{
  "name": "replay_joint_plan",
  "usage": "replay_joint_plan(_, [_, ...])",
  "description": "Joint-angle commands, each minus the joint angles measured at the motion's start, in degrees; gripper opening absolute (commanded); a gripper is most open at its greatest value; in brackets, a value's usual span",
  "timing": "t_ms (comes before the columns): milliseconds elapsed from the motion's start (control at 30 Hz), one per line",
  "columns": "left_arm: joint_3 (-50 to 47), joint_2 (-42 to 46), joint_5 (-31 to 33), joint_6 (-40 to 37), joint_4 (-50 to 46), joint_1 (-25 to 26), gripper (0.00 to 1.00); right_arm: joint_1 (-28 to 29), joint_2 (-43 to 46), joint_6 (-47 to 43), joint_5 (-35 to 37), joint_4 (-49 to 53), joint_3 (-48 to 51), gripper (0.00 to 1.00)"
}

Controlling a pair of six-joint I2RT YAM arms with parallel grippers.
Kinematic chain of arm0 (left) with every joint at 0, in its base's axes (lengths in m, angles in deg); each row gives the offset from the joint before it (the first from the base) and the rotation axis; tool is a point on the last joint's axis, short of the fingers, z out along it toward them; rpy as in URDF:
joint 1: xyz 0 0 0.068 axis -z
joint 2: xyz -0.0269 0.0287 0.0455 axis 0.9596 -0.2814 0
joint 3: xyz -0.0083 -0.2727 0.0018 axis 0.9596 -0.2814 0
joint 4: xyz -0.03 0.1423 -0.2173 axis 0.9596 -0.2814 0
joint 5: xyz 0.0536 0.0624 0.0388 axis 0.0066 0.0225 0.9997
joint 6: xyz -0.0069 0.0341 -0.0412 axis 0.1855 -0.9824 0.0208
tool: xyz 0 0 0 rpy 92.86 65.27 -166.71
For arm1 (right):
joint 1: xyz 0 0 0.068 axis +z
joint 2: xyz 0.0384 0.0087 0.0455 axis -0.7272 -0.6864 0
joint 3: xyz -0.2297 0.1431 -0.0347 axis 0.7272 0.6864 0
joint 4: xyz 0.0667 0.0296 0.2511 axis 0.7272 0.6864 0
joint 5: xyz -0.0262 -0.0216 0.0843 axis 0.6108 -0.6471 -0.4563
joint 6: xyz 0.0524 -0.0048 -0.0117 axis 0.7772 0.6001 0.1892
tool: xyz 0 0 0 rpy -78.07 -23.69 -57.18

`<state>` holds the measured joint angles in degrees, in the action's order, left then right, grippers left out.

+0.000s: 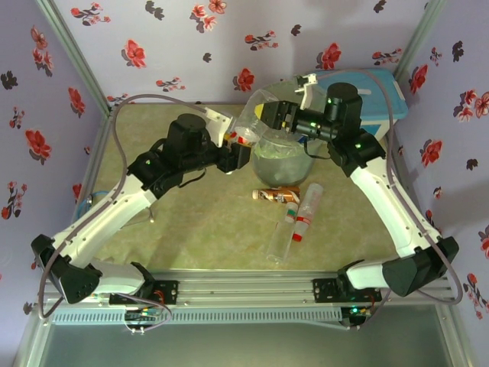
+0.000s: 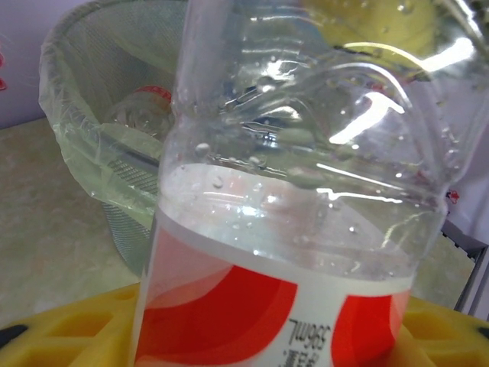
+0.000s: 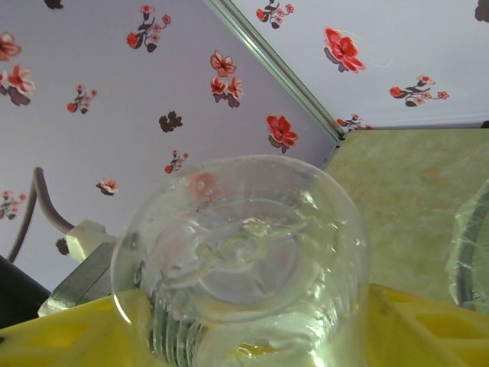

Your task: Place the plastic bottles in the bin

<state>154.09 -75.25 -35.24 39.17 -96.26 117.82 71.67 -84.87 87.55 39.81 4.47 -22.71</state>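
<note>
Clear plastic bottle [image 2: 306, 229], ribbed, red-and-white label, droplets inside: pinched at the label by the left claw [image 1: 241, 150], just beside the rim of the bin [image 1: 286, 167]. At its round moulded base, the yellow fingers [image 3: 69, 329] of the right claw [image 1: 269, 116] flank it; grip cannot be told. Bin: round, translucent grey-green, lined with pale green film; red-capped bottle [image 2: 145, 107] inside. Surface [image 1: 199, 222], mottled beige-green: brown bottle [image 1: 275, 195] and two clear bottles [image 1: 309, 202] lying near the bin.
</note>
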Motion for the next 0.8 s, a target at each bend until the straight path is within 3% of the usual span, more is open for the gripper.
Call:
replay_joint_plan(0, [0.9, -0.1, -1.3, 0.3, 3.2, -0.5, 0.60, 0.0, -1.1, -1.4, 2.5, 0.8, -2.9, 0.65])
replay_joint_plan(400, [-4.0, 4.1, -1.2, -0.3, 5.7, -1.1, 0.95, -1.7, -5.8, -3.7, 7.1, 0.9, -12.9, 0.55])
replay_joint_plan(633, [-11.8, 10.7, -0.8, 2.7, 8.9, -2.3, 1.00, -8.0, -7.6, -2.8, 9.5, -0.4, -18.9, 0.52])
replay_joint_plan(767, [-15.0, 11.9, -0.5, 3.9, 9.2, -2.6, 1.00, -12.0, -7.3, -6.2, 14.4, 2.0, -21.7, 0.52])
